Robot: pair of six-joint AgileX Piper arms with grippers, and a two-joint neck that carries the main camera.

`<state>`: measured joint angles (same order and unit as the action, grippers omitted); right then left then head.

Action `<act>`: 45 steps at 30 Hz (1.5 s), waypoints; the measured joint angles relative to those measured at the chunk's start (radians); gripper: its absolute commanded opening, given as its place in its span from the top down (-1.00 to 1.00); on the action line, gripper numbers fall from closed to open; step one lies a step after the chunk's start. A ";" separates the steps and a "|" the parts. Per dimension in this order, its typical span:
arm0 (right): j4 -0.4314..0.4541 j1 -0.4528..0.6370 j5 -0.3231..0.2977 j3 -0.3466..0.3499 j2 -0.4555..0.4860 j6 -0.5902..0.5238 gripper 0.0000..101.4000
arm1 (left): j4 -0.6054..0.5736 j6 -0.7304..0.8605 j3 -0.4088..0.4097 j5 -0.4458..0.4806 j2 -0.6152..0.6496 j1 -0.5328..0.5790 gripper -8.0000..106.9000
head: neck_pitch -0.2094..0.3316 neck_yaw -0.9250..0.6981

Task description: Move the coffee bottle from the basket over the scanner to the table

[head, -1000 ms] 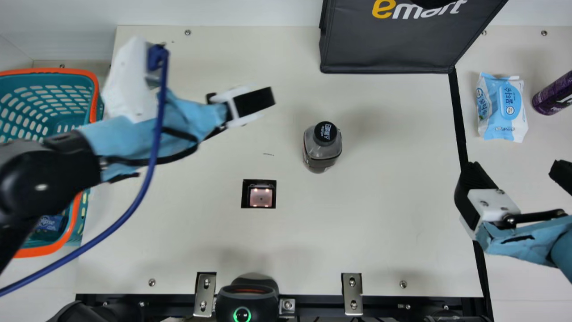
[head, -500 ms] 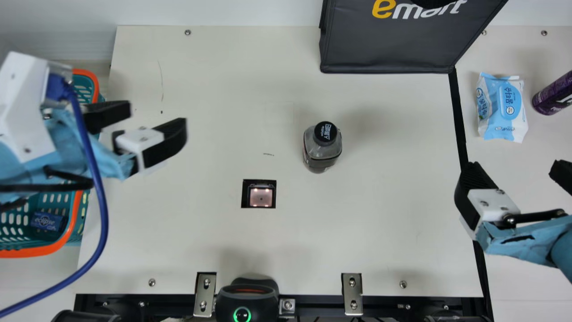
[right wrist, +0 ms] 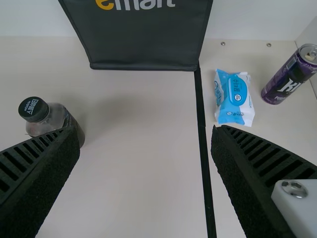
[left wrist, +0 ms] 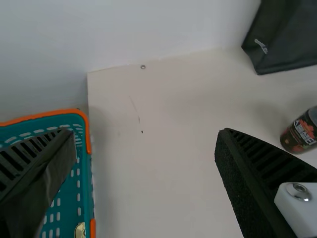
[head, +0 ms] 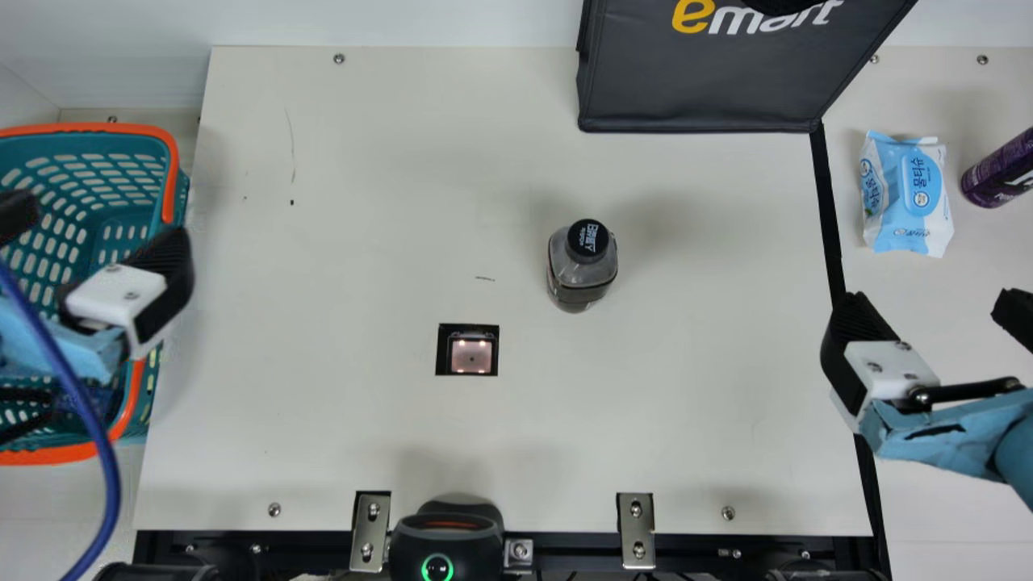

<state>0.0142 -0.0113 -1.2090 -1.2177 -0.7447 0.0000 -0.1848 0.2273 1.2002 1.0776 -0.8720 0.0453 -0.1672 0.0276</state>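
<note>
The coffee bottle (head: 579,265) stands upright on the table (head: 686,420), behind and to the right of the scanner (head: 471,356). At the main view's left, my left gripper (head: 93,234) is open above the basket (head: 171,173). In the left wrist view, that gripper (left wrist: 146,148) has nothing between its spread fingers, and the bottle (left wrist: 301,131) stands far off. My right gripper (head: 936,311) is open at the right side, away from the bottle. The right wrist view has the gripper (right wrist: 146,144) wide apart, with the bottle (right wrist: 54,119) partly behind one finger.
A dark bag (head: 702,89) stands at the table's back. Wet wipes (head: 908,194) and a purple can (head: 1001,171) lie right of the black strip. A black device with a green ring (head: 445,541) sits at the front edge. A blue cable (head: 89,411) hangs by the left arm.
My left arm has swung left, away from the middle of the table to over the basket, and its gripper shows open. The bottle and the right arm have stayed put.
</note>
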 measured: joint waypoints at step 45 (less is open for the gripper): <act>-0.217 -0.342 0.325 0.081 -0.473 -0.384 -0.87 | -0.002 -0.005 0.000 0.002 0.000 0.000 -0.71 | -0.002 0.000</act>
<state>-0.2029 -0.3531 -0.8837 -1.1370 -1.2181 -0.3843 -0.1871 0.2221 1.2002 1.0791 -0.8720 0.0453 -0.1687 0.0276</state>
